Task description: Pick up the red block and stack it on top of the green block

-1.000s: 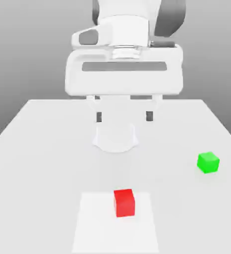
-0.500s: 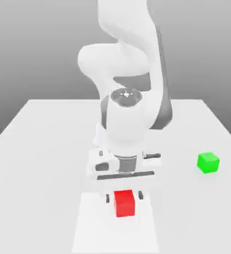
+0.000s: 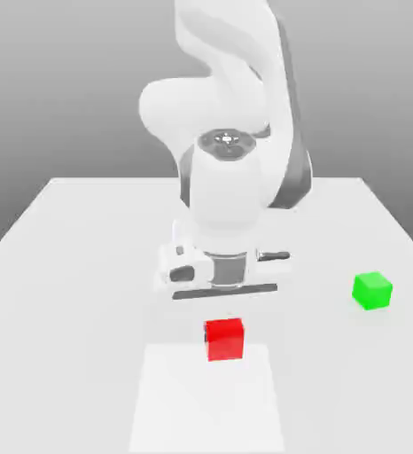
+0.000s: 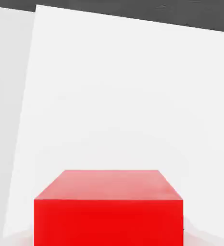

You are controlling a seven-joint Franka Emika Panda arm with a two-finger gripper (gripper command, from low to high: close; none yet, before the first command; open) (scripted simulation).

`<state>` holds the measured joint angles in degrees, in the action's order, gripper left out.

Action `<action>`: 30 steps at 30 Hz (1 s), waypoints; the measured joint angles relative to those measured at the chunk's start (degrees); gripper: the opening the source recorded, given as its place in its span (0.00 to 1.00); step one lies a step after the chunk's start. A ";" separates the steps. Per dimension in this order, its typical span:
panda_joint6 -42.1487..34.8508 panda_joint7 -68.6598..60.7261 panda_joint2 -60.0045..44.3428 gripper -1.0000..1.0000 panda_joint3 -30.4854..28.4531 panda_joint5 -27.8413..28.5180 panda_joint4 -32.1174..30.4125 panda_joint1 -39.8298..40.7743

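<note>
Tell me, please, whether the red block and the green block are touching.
Apart: the exterior view shows bare tabletop between the red block and the green block.

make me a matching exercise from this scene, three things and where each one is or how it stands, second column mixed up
Column one
1. red block
2. green block
3. gripper

Column two
A. on the table, towards the exterior view's right, apart from the other block
B. closed on a block
C. between the fingers, not stacked on the other block

Right pairs
1-C
2-A
3-B
</note>
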<state>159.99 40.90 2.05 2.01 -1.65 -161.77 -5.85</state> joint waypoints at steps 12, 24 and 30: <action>-4.53 6.70 6.54 0.00 11.19 -7.52 -0.54 -15.36; -7.25 16.46 9.89 0.00 24.36 -10.94 -1.54 -28.62; -5.56 21.03 7.64 0.00 27.90 -7.90 -1.34 -29.23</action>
<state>154.43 61.93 9.69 29.91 -9.55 -163.11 -35.08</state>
